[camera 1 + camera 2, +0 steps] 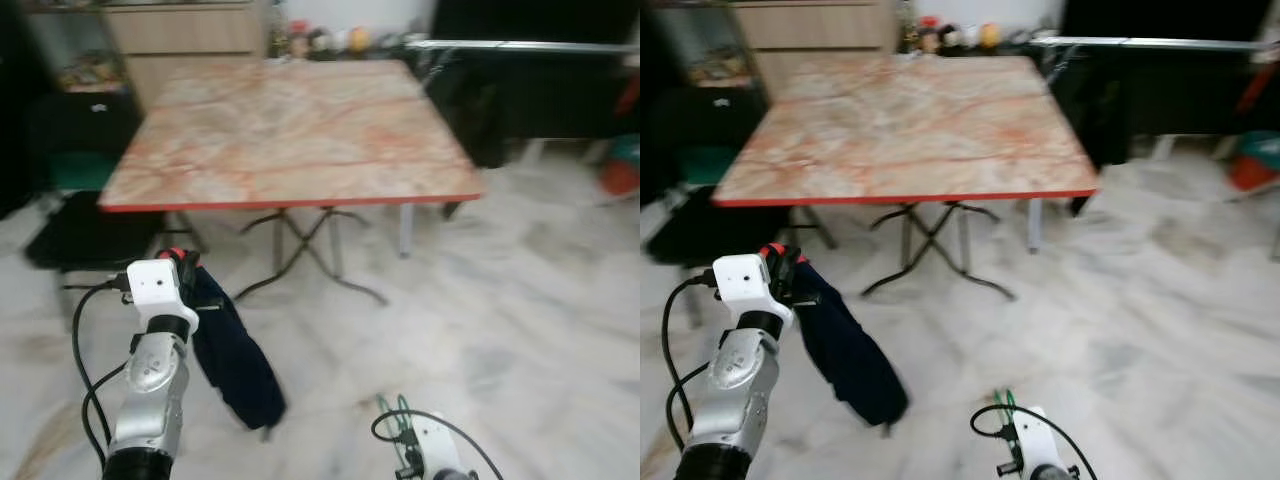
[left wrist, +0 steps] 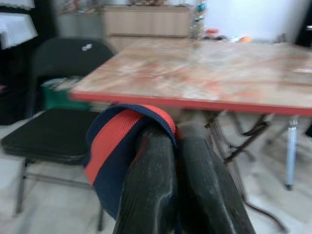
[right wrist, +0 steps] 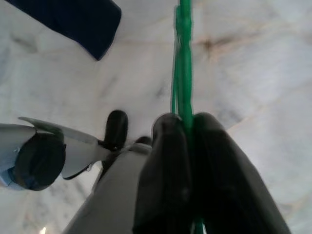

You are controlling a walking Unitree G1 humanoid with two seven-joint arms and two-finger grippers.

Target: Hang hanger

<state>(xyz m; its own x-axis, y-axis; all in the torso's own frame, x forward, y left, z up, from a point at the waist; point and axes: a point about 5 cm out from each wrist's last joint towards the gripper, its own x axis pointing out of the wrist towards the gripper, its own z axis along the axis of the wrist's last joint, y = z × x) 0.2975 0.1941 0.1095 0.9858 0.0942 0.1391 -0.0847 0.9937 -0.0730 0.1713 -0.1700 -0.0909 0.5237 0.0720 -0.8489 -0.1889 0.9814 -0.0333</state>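
While my left gripper (image 2: pixel 178 146) pinches a soft navy garment (image 1: pixel 235 360) with a ribbed red band, limp beneath it, my right gripper (image 3: pixel 187 124) clamps the thin green hanger (image 3: pixel 184 58), mostly cut off. Beyond stands the marbled desk (image 1: pixel 290 130).

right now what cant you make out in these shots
- Green hanger: its shape; the right hand covers its lower part in the right wrist view, and the frame's top edge cuts it off.
- Navy garment: what kind; the left hand hides its red-striped collar end in the left wrist view.
- Items behind the table: too blurred, left eye view.
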